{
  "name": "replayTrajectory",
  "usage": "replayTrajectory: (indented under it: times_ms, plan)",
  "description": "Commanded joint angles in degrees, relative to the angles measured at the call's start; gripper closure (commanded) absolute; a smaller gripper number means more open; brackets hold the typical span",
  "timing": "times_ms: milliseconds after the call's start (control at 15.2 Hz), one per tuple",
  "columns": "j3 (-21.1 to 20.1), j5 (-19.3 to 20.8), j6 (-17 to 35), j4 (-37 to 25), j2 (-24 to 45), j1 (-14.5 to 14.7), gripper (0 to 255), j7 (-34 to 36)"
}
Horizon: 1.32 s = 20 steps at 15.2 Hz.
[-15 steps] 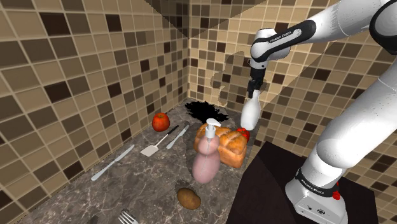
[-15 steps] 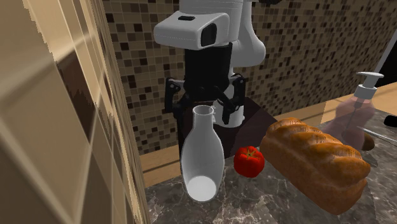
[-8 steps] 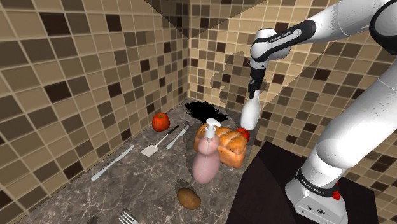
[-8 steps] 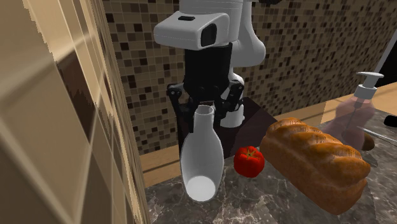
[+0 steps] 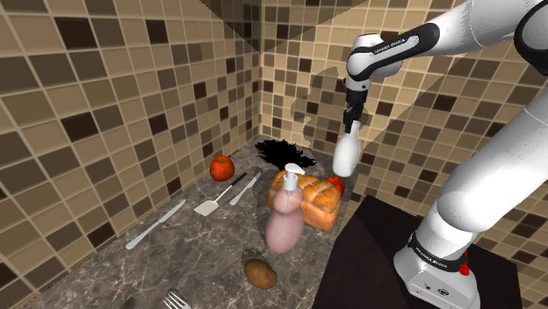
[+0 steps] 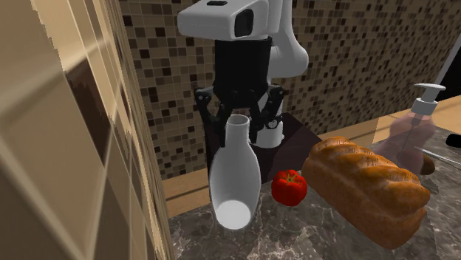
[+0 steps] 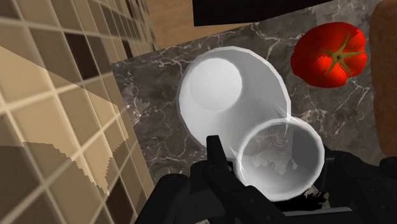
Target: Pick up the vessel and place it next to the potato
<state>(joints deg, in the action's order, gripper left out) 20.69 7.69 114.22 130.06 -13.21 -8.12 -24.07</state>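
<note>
Raised slightly, the white bottle-shaped vessel (image 5: 345, 156) is held upright by jaws pinched on its neck, with the brown potato (image 5: 260, 273) near the shoulder view's bottom centre.

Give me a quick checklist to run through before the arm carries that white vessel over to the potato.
1. Grip: end effector shut on the neck of the white vessel: ok.
2. Vessel off the counter: ok.
3. Tomato beside the vessel, not touching it: ok.
4. Straight low path: bread loaf and pink soap dispenser stand between the vessel and the potato: not ok, likely needs more height.
5. Bare counter beside the potato for setting down: ok.
6. Grip firm enough for the carry: cannot tell.
</note>
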Motion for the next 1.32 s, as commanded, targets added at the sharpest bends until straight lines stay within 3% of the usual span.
replayTrajectory:
  times_ms: [0,1254]
  plan:
    - [-0.1,0.1,-1.6,-1.1,-0.5,0.0,255,-0.1]
    - [-1.2,-0.1,-16.4,-13.8,-2.7,0.3,255,-0.3]
